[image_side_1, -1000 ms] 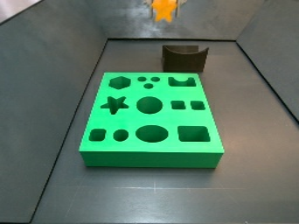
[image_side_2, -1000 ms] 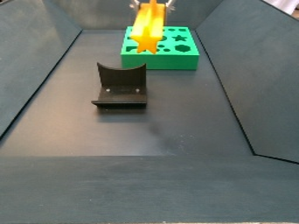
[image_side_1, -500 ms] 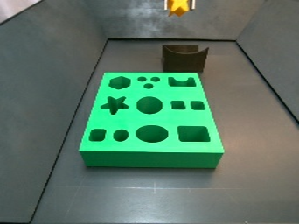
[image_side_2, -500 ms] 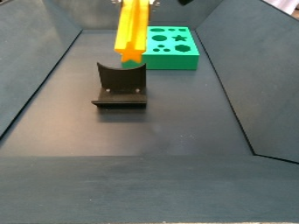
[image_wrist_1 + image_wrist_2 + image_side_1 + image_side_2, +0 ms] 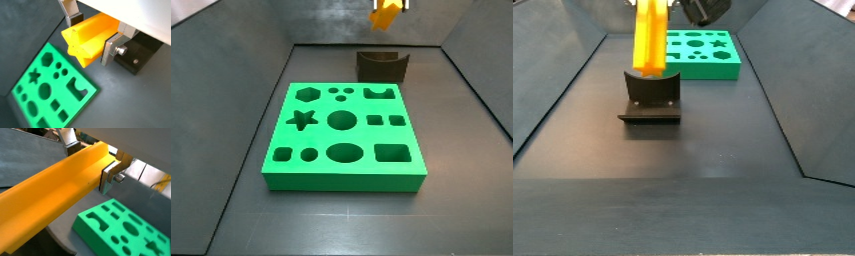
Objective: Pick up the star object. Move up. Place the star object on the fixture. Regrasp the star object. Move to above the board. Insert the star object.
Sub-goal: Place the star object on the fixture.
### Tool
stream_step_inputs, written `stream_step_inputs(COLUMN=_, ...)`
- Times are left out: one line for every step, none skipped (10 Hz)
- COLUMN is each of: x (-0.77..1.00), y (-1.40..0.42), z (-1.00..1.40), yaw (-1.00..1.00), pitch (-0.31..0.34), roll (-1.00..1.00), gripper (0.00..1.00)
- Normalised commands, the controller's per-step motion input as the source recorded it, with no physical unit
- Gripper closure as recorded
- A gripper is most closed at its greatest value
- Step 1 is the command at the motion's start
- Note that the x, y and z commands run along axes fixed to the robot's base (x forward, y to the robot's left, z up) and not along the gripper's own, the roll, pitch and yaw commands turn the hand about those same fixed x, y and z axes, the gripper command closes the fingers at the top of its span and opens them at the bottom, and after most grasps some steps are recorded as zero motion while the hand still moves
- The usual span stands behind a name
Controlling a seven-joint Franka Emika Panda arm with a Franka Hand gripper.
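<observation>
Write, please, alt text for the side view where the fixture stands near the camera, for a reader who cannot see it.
A long yellow star object hangs upright in the gripper, its lower end at the top of the dark fixture. Behind them, a green board with shaped holes lies on the dark floor.

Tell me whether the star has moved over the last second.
Yes. Held in the gripper, the star has shifted away from the board and now hangs above the fixture.

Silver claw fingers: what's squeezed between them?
In both wrist views, the claw grips the orange star object between its fingers, up above the fixture.
</observation>
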Motion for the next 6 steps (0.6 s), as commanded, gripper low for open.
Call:
stream_step_inputs(x=0.04, y=0.04, z=0.00, yaw=-0.12, pitch=0.181, roll=-1.00, gripper=1.00)
stream_step_inputs(x=0.05, y=0.04, z=-0.01, yaw=-0.14, pitch=0.162, roll=-0.86, gripper=1.00)
stream_step_inputs(x=0.07, y=0.04, z=-0.01, yaw=-0.17, pitch=0.128, roll=-0.60, gripper=1.00)
stream_step_inputs(x=0.09, y=0.04, z=-0.02, yaw=-0.18, pitch=0.107, roll=-0.41, gripper=1.00)
stream_step_inputs(x=0.08, y=0.03, z=0.00, yaw=-0.18, pitch=0.067, roll=-0.24, gripper=1.00)
stream_step_inputs(x=0.09, y=0.02, z=-1.00, yaw=-0.13, pitch=0.050, roll=-0.15, gripper=1.00)
